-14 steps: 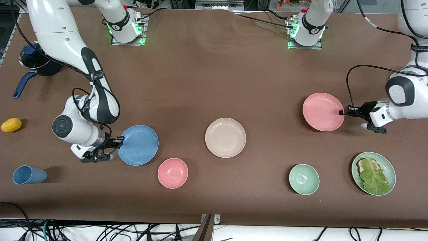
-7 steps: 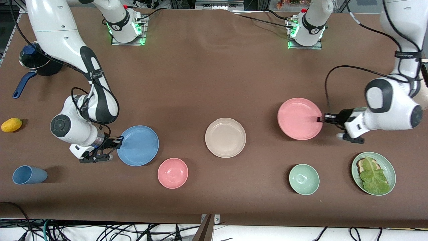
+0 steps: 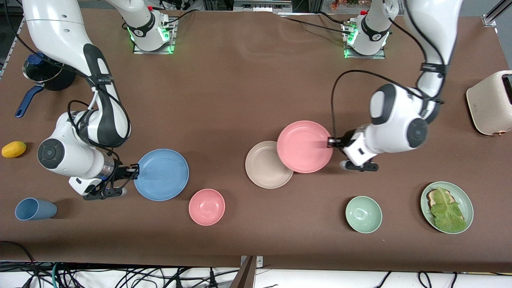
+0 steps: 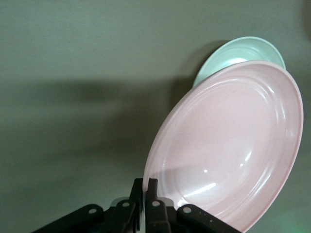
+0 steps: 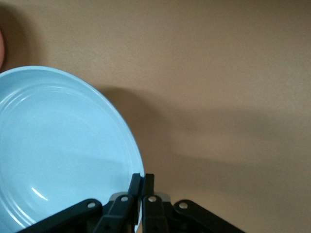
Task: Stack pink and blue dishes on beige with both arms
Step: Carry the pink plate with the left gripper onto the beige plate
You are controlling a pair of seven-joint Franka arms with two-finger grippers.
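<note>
- Our left tool [image 3: 330, 142] was clamped on the pink plate's [image 3: 305, 146] rim, holding it up, overlapping the beige plate [image 3: 264, 166].
- Our right tool [image 3: 135, 172] pinched the blue plate [image 3: 161, 174] by its rim, over the desk [image 3: 240, 88].
- Thin rim grips risked slipping; dropped off-center, pink could land crooked.

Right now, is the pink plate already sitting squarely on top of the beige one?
No. The pink plate, held by the left gripper, overlaps only one edge of the beige plate, most of which is still uncovered.
</note>
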